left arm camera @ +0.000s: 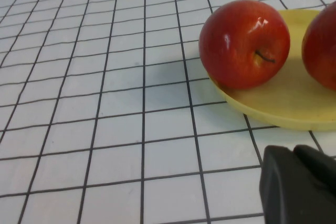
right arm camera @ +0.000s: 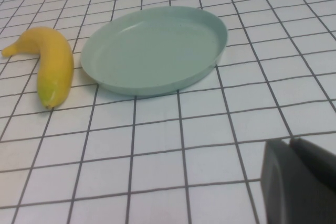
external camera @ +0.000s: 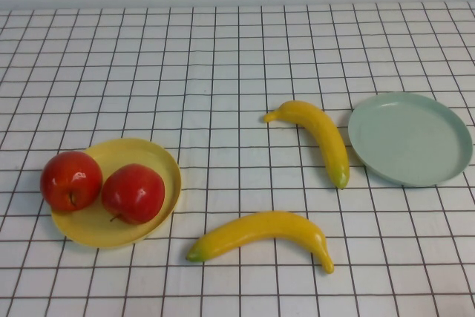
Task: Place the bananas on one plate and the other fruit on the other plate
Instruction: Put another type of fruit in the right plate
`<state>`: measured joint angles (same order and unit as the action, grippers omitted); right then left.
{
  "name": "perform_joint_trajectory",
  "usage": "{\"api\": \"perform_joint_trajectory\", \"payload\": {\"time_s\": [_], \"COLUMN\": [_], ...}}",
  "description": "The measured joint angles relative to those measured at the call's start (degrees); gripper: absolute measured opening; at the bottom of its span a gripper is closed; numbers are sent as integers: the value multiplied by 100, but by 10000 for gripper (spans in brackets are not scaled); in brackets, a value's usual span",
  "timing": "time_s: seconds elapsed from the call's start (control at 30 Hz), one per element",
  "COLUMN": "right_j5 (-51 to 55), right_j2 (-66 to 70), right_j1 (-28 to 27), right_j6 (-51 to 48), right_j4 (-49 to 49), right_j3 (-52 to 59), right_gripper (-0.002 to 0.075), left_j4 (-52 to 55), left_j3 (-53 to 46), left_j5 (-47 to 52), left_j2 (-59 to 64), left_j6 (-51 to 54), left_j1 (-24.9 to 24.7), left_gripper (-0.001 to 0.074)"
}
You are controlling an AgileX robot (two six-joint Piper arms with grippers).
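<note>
Two red apples (external camera: pixel 71 180) (external camera: pixel 133 193) sit on the yellow plate (external camera: pixel 141 155) at the near left, one at its left rim. Two yellow bananas lie on the cloth: one (external camera: pixel 319 135) just left of the empty pale green plate (external camera: pixel 410 137), one (external camera: pixel 260 231) near the front middle. In the left wrist view my left gripper (left arm camera: pixel 294 151) is shut and empty, low over the cloth just short of the yellow plate (left arm camera: pixel 283 109) and an apple (left arm camera: pixel 244 43). My right gripper (right arm camera: pixel 290 142) is shut and empty, short of the green plate (right arm camera: pixel 152 48) and a banana (right arm camera: pixel 55 66). Neither gripper shows in the high view.
A white cloth with a black grid (external camera: pixel 223 72) covers the whole table, with a pale wall behind its far edge.
</note>
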<state>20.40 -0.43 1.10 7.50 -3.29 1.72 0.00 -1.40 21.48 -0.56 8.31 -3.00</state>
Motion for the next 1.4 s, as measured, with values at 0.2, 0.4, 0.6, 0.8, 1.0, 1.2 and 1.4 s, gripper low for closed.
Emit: {"api": "perform_joint_trajectory", "payload": {"time_s": [0.2, 0.4, 0.6, 0.8, 1.0, 1.2, 1.4], "right_j5": [0, 0, 0, 0, 0, 0, 347], "right_j2": [0, 0, 0, 0, 0, 0, 0], "right_j1": [0, 0, 0, 0, 0, 0, 0], "right_j6": [0, 0, 0, 0, 0, 0, 0], "right_j4": [-4, -4, -4, -14, -18, -50, -150], "right_j3": [0, 0, 0, 0, 0, 0, -1072], "right_gripper": [-15, -15, -15, -15, -15, -15, -15], "left_j4": [-30, -30, -30, -30, -30, -30, -30], "left_j3": [0, 0, 0, 0, 0, 0, 0], "left_j5": [0, 0, 0, 0, 0, 0, 0], "left_j2": [0, 0, 0, 0, 0, 0, -10], "left_j6": [37, 37, 37, 45, 45, 45, 45], "left_j1": [0, 0, 0, 0, 0, 0, 0], "left_gripper": [-2, -2, -2, -2, -2, -2, -2]}}
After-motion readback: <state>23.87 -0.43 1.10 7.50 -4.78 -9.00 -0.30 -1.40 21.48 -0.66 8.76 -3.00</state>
